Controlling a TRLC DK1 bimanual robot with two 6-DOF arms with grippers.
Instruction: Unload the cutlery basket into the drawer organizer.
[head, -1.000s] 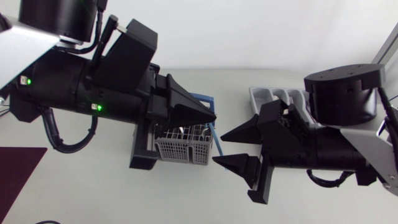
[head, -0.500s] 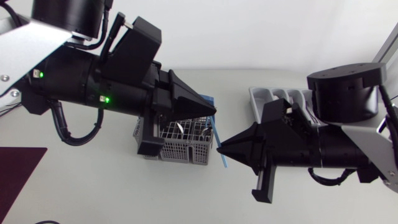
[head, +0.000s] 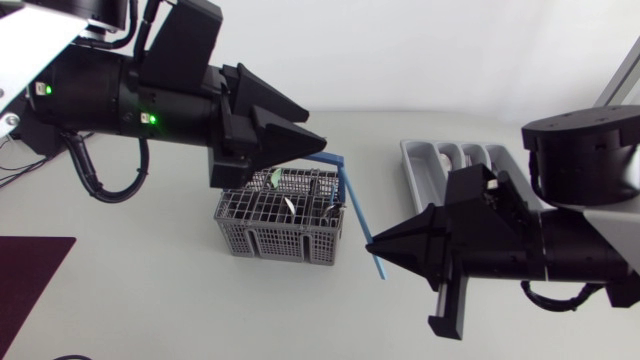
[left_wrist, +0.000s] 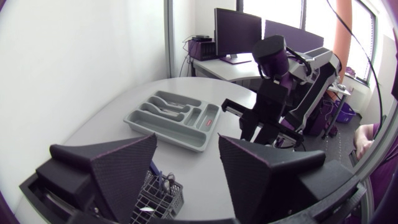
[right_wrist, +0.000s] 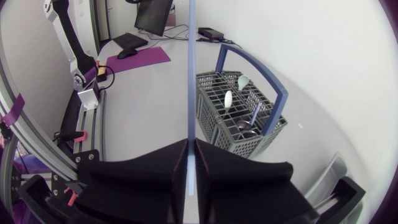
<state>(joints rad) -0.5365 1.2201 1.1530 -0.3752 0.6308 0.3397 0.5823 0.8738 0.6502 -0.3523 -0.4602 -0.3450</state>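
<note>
- The thin blue stick-like piece (head: 362, 222) is clamped between the closed fingers of the right gripper (head: 374, 243), just off the cutlery basket's right side and above the middle of the table (head: 150, 290).
- From above, its long axis runs on a slant. One end is by the basket's far right corner and the other points toward the table's near edge, past the fingertips.
- In the right wrist view it shows as a straight pale-blue line crossing the seam of the fingers and running out of sight at the top. What kind of utensil it is cannot be made out.
- The cutlery basket (head: 270, 225) is a grey grid box standing upright near the table's middle, a little toward the left edge. Its dark blue handle (head: 325, 160) arches over the top.
- A pale green spoon (right_wrist: 242, 81), a white spoon (right_wrist: 228, 98) and a metal spoon (right_wrist: 252, 117) stand inside with their bowls up. Lower pieces are hidden by the grid.
- The left gripper (left_wrist: 188, 142) hangs over the basket's far side, its fingers spread and nothing between them.
- The drawer organizer (left_wrist: 202, 127) is a grey tray lying toward the table's far right corner, well apart from the basket. From above, the right arm covers its near half. Something lies in one of its compartments, too small to identify.
</note>
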